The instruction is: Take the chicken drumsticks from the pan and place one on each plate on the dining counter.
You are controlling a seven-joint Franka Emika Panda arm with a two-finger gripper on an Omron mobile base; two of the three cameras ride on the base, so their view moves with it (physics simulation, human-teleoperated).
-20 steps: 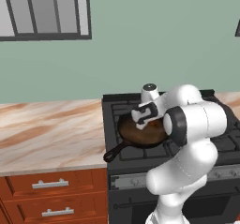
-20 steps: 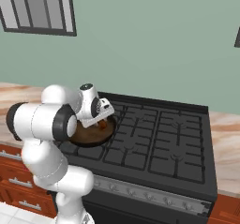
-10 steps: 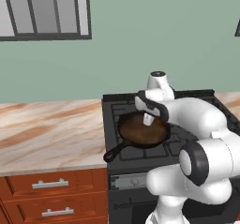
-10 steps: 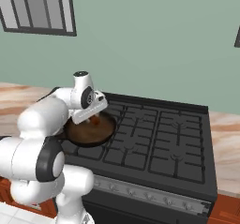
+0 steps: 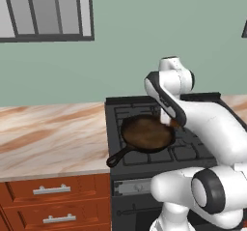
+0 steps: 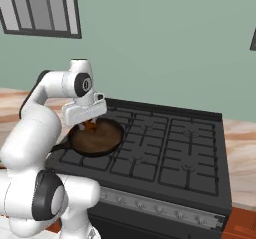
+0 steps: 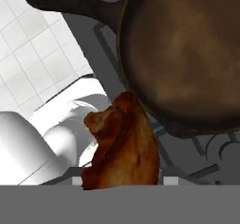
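Holding one drumstick (image 7: 123, 145) clamped in the claw (image 7: 121, 181), lifted clear with the pan (image 7: 187, 54) below and looking empty; judged mid first carry, neither plate served yet, second drumstick not located.

Black stove (image 6: 165, 153) w/ grid grates, set btwn marble-topped wall counters (image 5: 48, 133). On front-left burner: dark cast-iron pan (image 5: 147, 133), handle pointing toward front edge, out over stove's lip. Counter top left of stove bare; wood drawers (image 5: 53, 201) w/ metal pulls below.
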